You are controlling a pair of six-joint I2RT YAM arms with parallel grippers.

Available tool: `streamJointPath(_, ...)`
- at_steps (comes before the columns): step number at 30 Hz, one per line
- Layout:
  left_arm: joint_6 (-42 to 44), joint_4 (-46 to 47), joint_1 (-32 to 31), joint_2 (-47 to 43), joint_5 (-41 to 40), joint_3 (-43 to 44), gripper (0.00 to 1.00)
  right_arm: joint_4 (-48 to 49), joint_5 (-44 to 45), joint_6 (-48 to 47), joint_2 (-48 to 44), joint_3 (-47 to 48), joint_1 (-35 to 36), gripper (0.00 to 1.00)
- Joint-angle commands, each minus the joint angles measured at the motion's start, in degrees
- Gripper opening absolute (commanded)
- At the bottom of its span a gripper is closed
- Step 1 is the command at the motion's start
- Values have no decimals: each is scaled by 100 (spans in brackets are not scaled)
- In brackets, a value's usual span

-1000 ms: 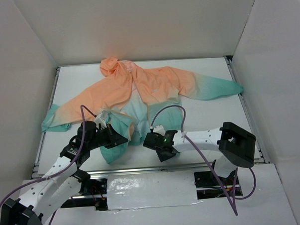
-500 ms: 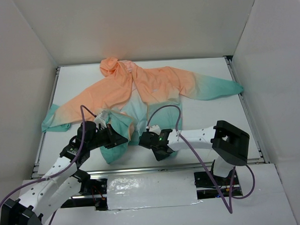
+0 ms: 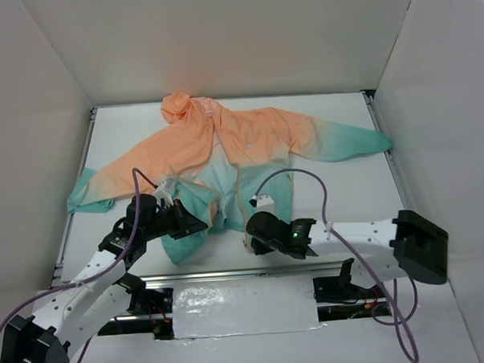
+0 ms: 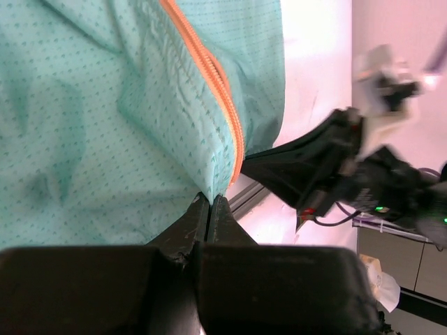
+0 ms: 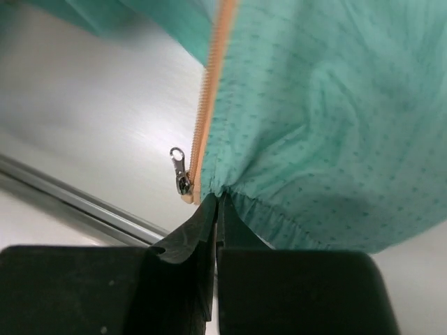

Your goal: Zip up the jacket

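Observation:
The jacket (image 3: 248, 137) lies spread on the white table (image 3: 347, 197), with its peach hood at the back and its teal hem toward me. The front is unzipped at the bottom. My left gripper (image 3: 202, 224) is shut on the hem corner of the left front panel (image 4: 105, 125), just beside the orange zipper tape (image 4: 209, 70). My right gripper (image 3: 248, 236) is shut on the hem of the right panel (image 5: 328, 125). It grips right next to the zipper's lower end (image 5: 209, 84), where the silver slider and pull (image 5: 180, 169) hang free.
White walls enclose the table on three sides. A metal rail (image 5: 70, 199) runs along the near edge, just below both grippers. Purple cables (image 3: 294, 175) loop over the arms. In the left wrist view, my right arm (image 4: 335, 167) sits close beyond the hem.
My right gripper has closed onto the right panel's hem. Its arm has swung, elbow out to the right, and the wrist has shifted slightly right. The left gripper has kept its hold.

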Motion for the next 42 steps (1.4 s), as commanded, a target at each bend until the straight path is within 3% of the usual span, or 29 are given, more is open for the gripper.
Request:
streamJointPath(1,60,622,30,-7,257,59,0,2038,785,110,-1039,-542,-23,0)
streamJointPath(3,69,904,30,-24,327,68,0,2778,919,-178,-1401,-877,-23,0)
streamJointPath(8,156,1397,30,-130,433,156,0,5958,841,-1662,-2623,-2152,-23,0)
streamJointPath(9,217,1467,30,-182,451,182,0,7120,718,-1944,-2903,-2554,-23,0)
streamJointPath(10,227,1537,30,-209,468,217,0,7645,682,-2338,-2958,-2706,-23,0)
streamJointPath(13,411,1381,30,-253,276,427,0,8090,1312,-3208,-2652,-2489,-23,0)
streamJointPath(15,595,1152,30,-165,144,612,0,8974,1062,-3841,-2668,-2601,64,0)
streamJointPath(18,736,931,30,-60,-15,666,0,9365,743,-4473,-2941,-2446,109,0)
streamJointPath(20,667,1027,30,1,-59,613,0,9564,804,-5143,-2592,-2155,-5,0)
streamJointPath(21,649,1080,30,19,-59,578,0,9854,822,-5650,-1955,-2110,-93,0)
streamJointPath(26,640,1177,30,256,-112,552,0,12016,937,-7103,-121,-1348,-419,0)
streamJointPath(30,701,1012,39,292,-234,700,0,11782,201,-7115,-365,-924,-463,0)
streamJointPath(34,833,713,39,266,-462,824,0,12036,-668,-6589,-822,-1282,-445,0)
streamJointPath(39,877,694,39,239,-604,876,0,11958,-505,-5983,-1244,-1889,-445,0)
streamJointPath(42,956,703,39,178,-534,1104,0,10741,-767,-5245,-2130,-2250,-445,0)
